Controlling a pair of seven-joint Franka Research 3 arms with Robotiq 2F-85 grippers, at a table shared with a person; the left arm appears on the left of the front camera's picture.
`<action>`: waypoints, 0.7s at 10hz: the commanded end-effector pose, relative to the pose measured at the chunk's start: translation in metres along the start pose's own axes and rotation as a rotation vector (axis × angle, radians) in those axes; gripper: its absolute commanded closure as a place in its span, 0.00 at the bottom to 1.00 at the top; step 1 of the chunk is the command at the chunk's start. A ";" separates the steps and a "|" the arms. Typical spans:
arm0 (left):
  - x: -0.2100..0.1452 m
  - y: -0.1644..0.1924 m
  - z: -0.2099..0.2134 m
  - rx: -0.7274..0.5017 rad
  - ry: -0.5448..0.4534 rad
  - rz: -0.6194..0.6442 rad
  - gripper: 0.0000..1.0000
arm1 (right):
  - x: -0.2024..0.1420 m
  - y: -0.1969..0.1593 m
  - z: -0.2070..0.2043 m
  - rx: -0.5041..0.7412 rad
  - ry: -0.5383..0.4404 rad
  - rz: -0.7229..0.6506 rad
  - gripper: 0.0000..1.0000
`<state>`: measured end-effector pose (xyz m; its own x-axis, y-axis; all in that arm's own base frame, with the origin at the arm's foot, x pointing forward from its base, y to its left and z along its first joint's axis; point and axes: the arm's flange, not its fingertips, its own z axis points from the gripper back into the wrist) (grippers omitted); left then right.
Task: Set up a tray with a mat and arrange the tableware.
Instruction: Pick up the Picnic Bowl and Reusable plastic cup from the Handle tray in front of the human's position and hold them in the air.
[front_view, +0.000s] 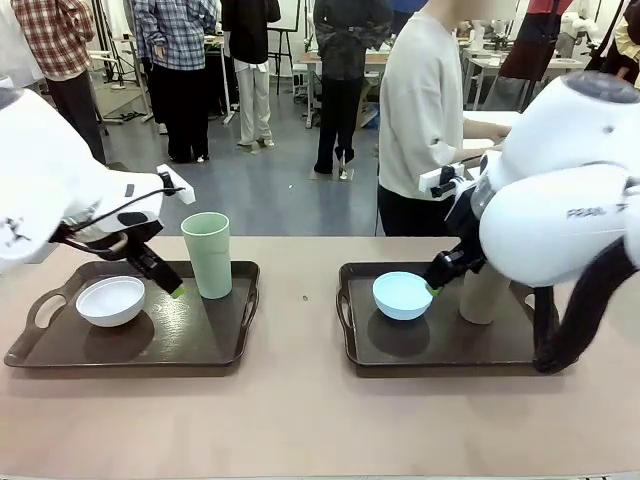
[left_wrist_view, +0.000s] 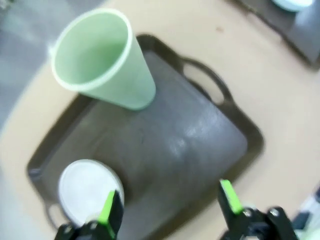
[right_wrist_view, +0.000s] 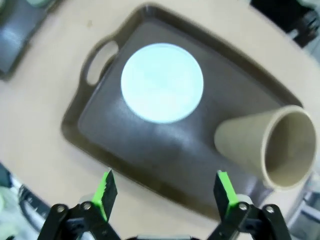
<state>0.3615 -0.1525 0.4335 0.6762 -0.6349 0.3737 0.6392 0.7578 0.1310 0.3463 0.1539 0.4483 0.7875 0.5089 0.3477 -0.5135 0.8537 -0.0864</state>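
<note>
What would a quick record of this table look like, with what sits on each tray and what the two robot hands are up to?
left tray: white bowl and pale green tumbler, upright, standing apart
right tray: light blue bowl and tan tumbler, upright
left hand: open, holding nothing, over the left tray
right hand: open, holding nothing, over the right tray
person: standing at the far side of the table

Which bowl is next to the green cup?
The white bowl, on the left tray with the pale green tumbler; the light blue bowl sits with the tan tumbler.
</note>
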 end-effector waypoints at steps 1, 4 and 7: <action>-0.113 -0.036 0.031 -0.021 0.086 0.045 0.00 | -0.129 0.014 0.017 -0.020 0.055 -0.072 0.00; -0.154 -0.037 0.047 -0.007 0.169 0.117 0.00 | -0.188 0.013 0.011 -0.029 0.099 -0.192 0.00; -0.045 0.002 0.072 -0.035 0.169 0.075 0.00 | -0.046 -0.011 0.074 -0.028 0.104 -0.137 0.00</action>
<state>0.2955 -0.1046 0.4942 0.7820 -0.5819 0.2233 0.5794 0.8108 0.0835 0.2836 0.1056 0.5086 0.8916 0.3728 0.2571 -0.3610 0.9279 -0.0933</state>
